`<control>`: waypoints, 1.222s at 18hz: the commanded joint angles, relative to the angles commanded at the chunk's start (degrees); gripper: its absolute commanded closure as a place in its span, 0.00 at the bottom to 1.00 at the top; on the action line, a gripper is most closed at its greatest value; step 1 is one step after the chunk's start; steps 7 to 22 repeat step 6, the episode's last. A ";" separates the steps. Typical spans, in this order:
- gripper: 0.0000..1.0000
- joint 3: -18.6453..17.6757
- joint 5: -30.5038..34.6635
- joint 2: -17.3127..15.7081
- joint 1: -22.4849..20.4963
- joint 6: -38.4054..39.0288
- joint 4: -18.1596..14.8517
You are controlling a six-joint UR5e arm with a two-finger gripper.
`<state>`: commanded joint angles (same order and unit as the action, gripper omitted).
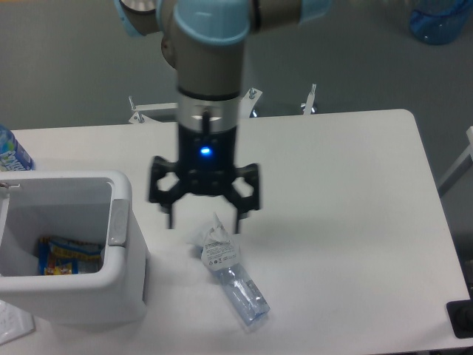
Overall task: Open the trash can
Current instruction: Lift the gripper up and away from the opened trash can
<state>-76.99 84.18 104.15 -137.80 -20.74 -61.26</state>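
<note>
The trash can (pixel 126 285) is a white boxy bin at the table's front left. Its top stands open and I see into it; colourful wrappers (pixel 63 257) lie on its bottom. A grey push strip (pixel 118 222) runs along its right rim. No lid shows over the opening. My gripper (pixel 205 220) hangs to the right of the bin, above the table, with its fingers spread wide and nothing between them. It points down high above the top end of a crushed clear plastic bottle (pixel 233 277).
The crushed bottle lies on the white table (pixel 340 200) right of the bin, slanting toward the front. A blue-labelled bottle (pixel 11 151) stands at the left edge behind the bin. A blue container (pixel 441 21) is on the floor at far right.
</note>
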 joint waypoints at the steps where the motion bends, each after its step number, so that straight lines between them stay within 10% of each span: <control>1: 0.00 -0.17 2.02 0.00 -0.62 -2.18 -0.35; 5: 0.00 -0.79 7.66 -0.09 -1.76 -11.86 -0.70; 22: 0.00 -1.05 7.75 -0.17 -2.29 -12.05 -0.70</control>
